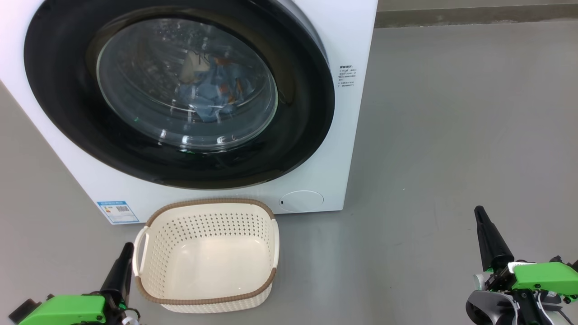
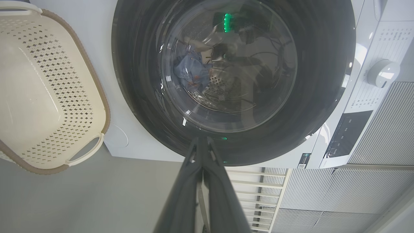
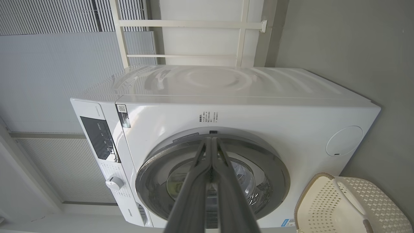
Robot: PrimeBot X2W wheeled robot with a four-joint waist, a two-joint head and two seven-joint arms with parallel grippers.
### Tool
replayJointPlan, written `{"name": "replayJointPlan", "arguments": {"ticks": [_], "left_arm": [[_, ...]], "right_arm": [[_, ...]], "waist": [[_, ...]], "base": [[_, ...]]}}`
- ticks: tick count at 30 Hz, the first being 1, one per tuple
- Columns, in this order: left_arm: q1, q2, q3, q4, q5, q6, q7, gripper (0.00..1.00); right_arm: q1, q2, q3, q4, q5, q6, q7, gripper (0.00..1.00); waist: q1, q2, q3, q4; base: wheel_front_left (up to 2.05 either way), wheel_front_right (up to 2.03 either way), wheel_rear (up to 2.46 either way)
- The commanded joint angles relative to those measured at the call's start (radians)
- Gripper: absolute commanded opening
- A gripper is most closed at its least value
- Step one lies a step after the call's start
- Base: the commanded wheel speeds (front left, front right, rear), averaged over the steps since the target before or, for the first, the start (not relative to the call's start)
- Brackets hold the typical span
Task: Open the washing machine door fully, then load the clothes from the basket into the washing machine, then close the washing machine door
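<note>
Door: the washing machine door [image 1: 63, 99] lies flat against the white front of the washing machine [image 1: 356, 135], closed up.
Clothes: the clothes [image 1: 210, 88], blue with orange, are bunched inside the drum, seen through the glass.
Basket: the basket [image 1: 205, 202] stands on the grey floor [image 1: 429, 135] just in front of the machine, below the door, cream bottom bare.
Left gripper: the left gripper [image 1: 128, 248] is near left, just beside the basket's left handle, its 2 fingers pressed together, gripping nothing.
Right gripper: the right gripper [image 1: 478, 213] is near right, well apart from the machine, fingers together, gripping nothing.
</note>
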Motion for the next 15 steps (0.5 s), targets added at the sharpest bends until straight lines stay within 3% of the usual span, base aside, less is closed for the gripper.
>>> {"name": "replayJointPlan", "arguments": {"ticks": [1, 15], "left_arm": [[-0.041, 0.013, 0.034, -0.029, -0.008, 0.001, 0.005, 0.00], [-0.040, 0.013, 0.034, -0.030, -0.008, 0.001, 0.005, 0.00]], "right_arm": [[-0.006, -0.024, 0.022, -0.032, 0.010, 0.002, -0.010, 0.00], [-0.009, -0.044, 0.047, -0.043, 0.031, 0.002, -0.031, 0.00]], "waist": [[0.0000, 0.0000, 0.000, 0.000], [0.0000, 0.0000, 0.000, 0.000]], "base": [[0.00, 0.00, 0.00], [0.00, 0.00, 0.00]]}}
